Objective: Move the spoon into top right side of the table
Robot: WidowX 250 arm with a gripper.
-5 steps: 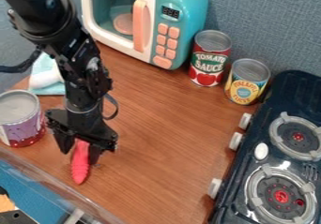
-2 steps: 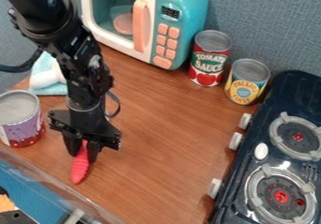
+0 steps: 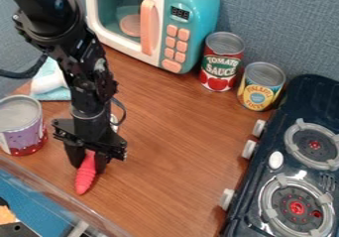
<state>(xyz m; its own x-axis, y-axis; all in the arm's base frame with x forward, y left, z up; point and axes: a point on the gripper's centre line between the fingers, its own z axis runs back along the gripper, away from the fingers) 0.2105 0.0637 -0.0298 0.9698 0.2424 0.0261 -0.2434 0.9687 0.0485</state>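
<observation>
The spoon (image 3: 85,177) shows its red ribbed handle at the near left of the wooden table (image 3: 169,147). Left to right: a purple-labelled can (image 3: 23,132) stands at the left edge; just beyond it lies a pale blue cloth (image 3: 55,95) with a white item (image 3: 46,84) on it. Next, the gripper (image 3: 88,166) points down, jaws a handle's width apart and closed on the spoon. The toy microwave (image 3: 189,0) stands on the far side, then the tomato can (image 3: 219,72), the pineapple can (image 3: 258,93) and, at right, the dark stove (image 3: 265,169).

smooth brown wood table (image 3: 173,154), glossy teal plastic microwave (image 3: 194,3)
</observation>
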